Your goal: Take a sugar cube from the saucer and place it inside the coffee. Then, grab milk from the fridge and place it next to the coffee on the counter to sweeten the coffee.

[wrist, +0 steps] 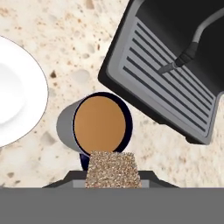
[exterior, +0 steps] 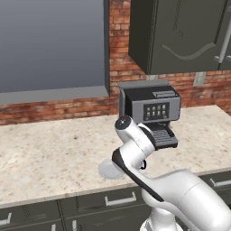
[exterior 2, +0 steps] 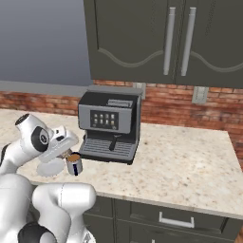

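Note:
The coffee [wrist: 99,124] is a grey mug of brown liquid standing on the counter [wrist: 57,39], between the saucer [wrist: 17,96] and the espresso machine. My gripper [wrist: 113,180] hangs just above the mug's near rim, shut on the tan-brown sugar cube [wrist: 113,169]. The cube is beside the liquid's edge as seen from the hand and still above the mug. From the right base, my gripper [exterior 2: 67,153] sits right over the coffee [exterior 2: 74,164], with the saucer [exterior 2: 50,167] to its left. In the left base view the saucer [exterior: 107,170] peeks out behind my arm.
The grey-black espresso machine [exterior 2: 110,124] stands close on the mug's right, its drip tray [wrist: 170,83] nearly touching the mug. Dark wall cabinets [exterior 2: 166,40] hang above it. The beige counter [exterior 2: 190,166] runs on to the right, and its front edge is near.

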Robot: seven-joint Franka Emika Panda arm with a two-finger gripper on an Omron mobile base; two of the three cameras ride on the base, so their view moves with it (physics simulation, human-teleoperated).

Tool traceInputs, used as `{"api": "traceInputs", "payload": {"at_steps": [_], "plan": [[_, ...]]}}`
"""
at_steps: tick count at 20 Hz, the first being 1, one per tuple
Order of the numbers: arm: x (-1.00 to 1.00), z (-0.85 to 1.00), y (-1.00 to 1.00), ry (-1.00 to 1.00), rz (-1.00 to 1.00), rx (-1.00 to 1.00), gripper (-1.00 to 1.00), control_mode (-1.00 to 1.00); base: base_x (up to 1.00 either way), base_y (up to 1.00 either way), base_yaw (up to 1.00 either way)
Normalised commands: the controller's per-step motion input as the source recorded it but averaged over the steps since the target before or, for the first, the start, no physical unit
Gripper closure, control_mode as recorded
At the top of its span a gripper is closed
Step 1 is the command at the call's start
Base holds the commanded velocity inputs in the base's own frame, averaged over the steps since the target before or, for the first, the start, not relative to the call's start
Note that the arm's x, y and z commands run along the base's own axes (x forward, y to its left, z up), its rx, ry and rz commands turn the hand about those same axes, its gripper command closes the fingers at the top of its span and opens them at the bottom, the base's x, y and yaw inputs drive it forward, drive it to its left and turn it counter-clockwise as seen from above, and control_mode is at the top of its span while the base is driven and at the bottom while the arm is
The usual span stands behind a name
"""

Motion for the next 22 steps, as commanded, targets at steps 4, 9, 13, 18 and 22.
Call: {"api": "traceInputs", "payload": {"at_steps": [4,9,13,18,22], "plan": [[0.16,0.0,-0.01,0.0,0.0,0.0,1.0,-1.0,0.0,0.0,0.0],[0.27,-0.02,0.0,0.0,0.0,0.0,1.0,-1.0,0.0,0.0,0.0],[0.2,-0.02,0.0,0.0,0.0,0.0,1.0,-1.0,0.0,0.0,0.0],[0.03,-0.02,0.0,0.0,0.0,0.0,1.0,-1.0,0.0,0.0,0.0],[0.0,-0.01,0.0,0.0,0.0,0.0,1.0,-1.0,0.0,0.0,0.0]]}}
